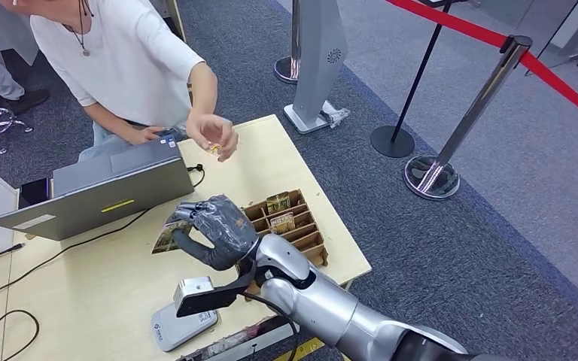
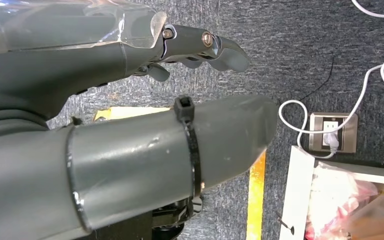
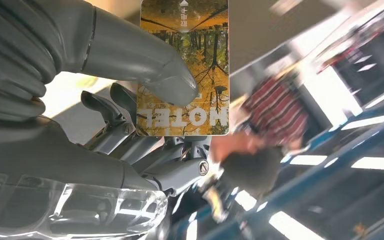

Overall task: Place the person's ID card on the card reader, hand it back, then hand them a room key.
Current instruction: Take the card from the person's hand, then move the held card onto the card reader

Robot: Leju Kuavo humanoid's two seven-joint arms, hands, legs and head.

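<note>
Right hand (image 1: 214,229): grasping hotel key card (image 3: 183,70) between thumb and fingers, above wooden table (image 1: 120,293). Left hand (image 2: 130,100): empty, fingers slightly curled apart.

Autumn-forest room key (image 3: 184,70) pinched in right hand (image 1: 214,229).

Laptop (image 1: 94,192) on table's (image 1: 83,293) far left. Card rack (image 1: 290,222) at right edge, card reader (image 1: 183,325) at near edge.
</note>
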